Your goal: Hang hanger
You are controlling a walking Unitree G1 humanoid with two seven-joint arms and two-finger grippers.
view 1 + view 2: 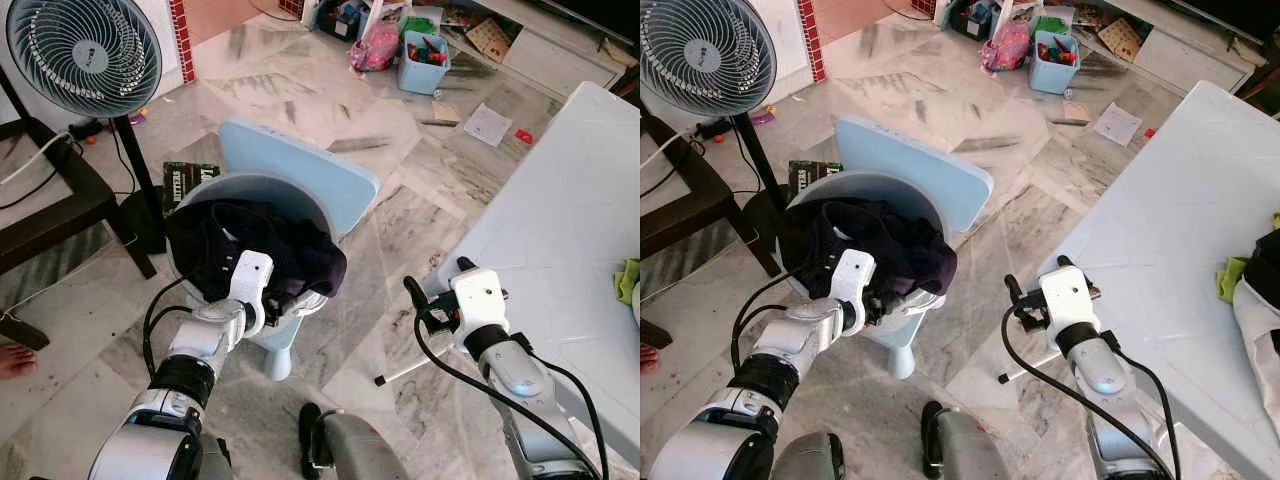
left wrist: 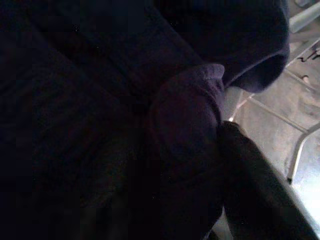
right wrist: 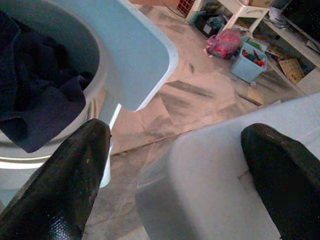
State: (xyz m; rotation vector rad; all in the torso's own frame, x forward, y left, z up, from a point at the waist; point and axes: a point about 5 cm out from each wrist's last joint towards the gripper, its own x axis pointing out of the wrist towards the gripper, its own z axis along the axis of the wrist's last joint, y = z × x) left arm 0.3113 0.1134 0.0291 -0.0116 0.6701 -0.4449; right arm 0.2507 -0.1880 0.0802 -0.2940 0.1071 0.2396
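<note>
A dark garment (image 1: 260,250) lies heaped in a round white basket (image 1: 300,200) that sits on a light blue chair (image 1: 300,160). My left gripper (image 1: 278,300) is at the basket's near rim, pressed into the garment where it hangs over the edge. The left wrist view has dark folds of the garment (image 2: 185,130) right in front of it. My right gripper (image 1: 437,278) hovers open and holds nothing, to the right of the chair and close to the corner of the white table (image 1: 570,200). Its fingertips (image 3: 75,165) frame that table corner and the chair.
A standing fan (image 1: 85,50) and a dark wooden bench (image 1: 50,200) are at the left, with a person's foot (image 1: 12,360) by the edge. Toys and a blue bin (image 1: 422,62) clutter the far floor. A green cloth (image 1: 628,280) lies on the table.
</note>
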